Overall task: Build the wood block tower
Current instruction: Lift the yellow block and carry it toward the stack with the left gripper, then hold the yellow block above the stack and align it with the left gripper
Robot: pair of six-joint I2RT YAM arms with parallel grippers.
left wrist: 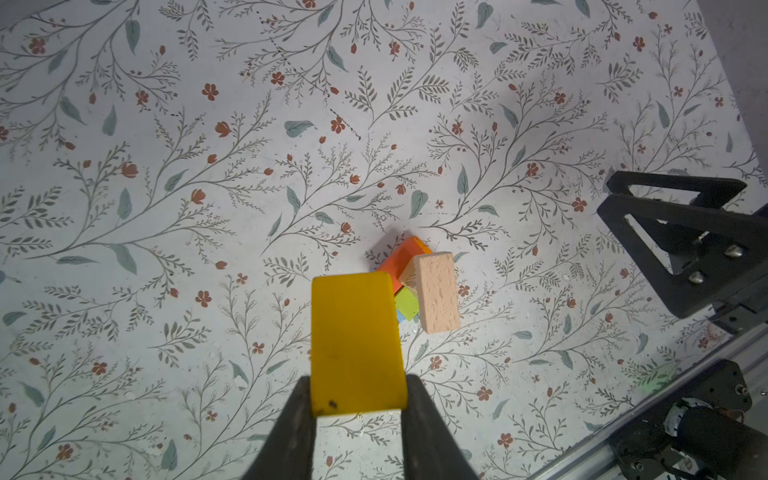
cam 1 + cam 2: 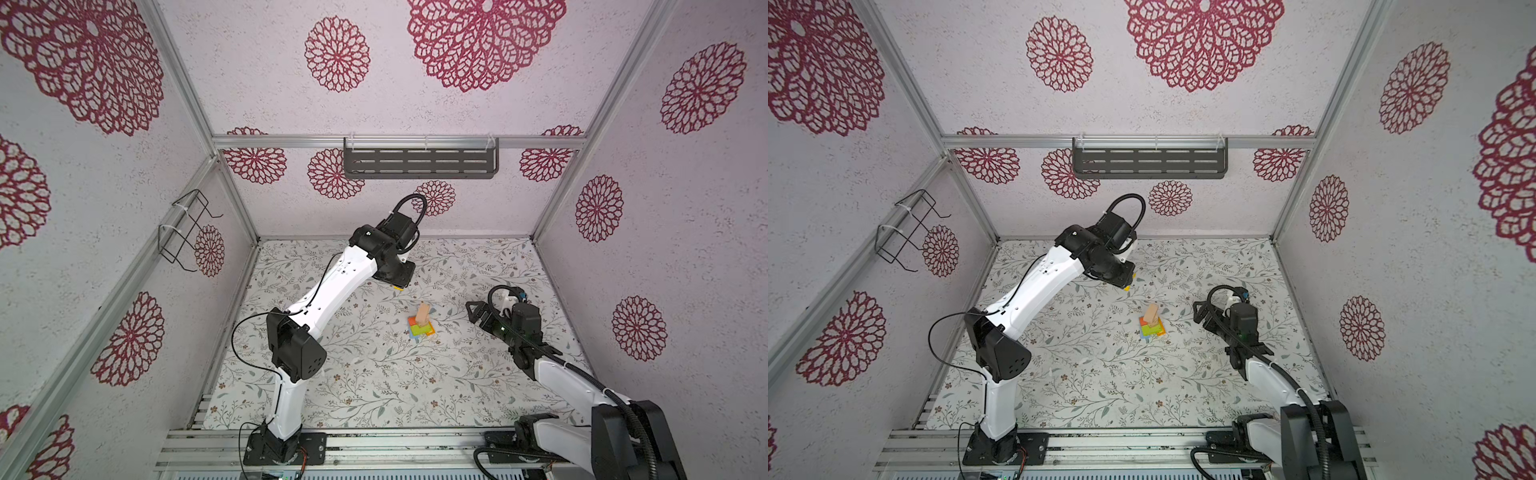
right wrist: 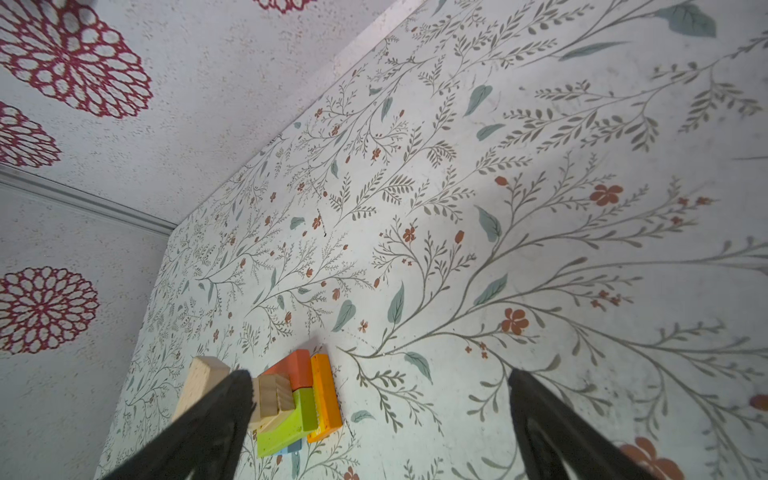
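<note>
left gripper (image 1: 358, 384) clamped on a flat yellow painted wood block (image 1: 355, 332). The block sticks out past the fingertips, up off the floral-print tabletop (image 1: 166, 208). wood block tower (image 1: 415, 286) sits on the table below and just ahead of that gripper, beside the yellow block's far end. Its base is flat blue, orange, red and lime-green pieces, with a plain tan wood block (image 1: 436, 293) upright on top. right gripper (image 3: 379, 374): jaws wide, empty, near the tower, not touching. In both top views the tower lies between the grippers. Any print on the wood faces is too small to tell.
</note>
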